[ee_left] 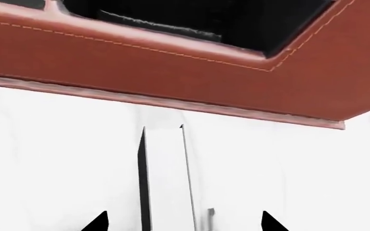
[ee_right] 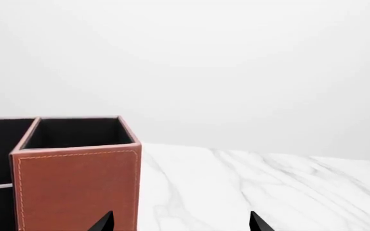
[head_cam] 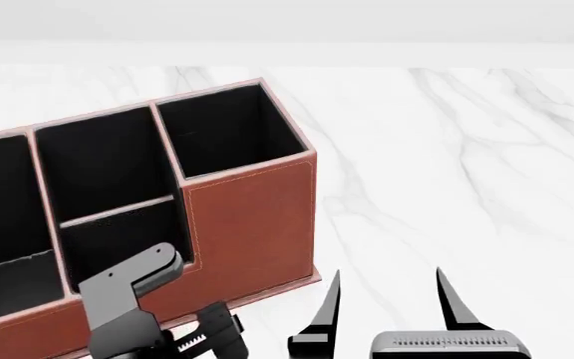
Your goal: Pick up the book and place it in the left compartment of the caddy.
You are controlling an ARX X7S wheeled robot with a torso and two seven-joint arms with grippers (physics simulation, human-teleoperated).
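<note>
Black pointed jaws, grey left arm [head_cam: 128, 295] bracket, possibly ribbed

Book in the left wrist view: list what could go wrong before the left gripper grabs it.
1. The book seems to stand on a thin edge between the fingertips of the open left gripper; one touching first may topple it.
2. The caddy wall rises just behind the book; advancing too far could bump it.
3. In the head view the left arm hides the book, leaving only the wrist view for alignment.
</note>
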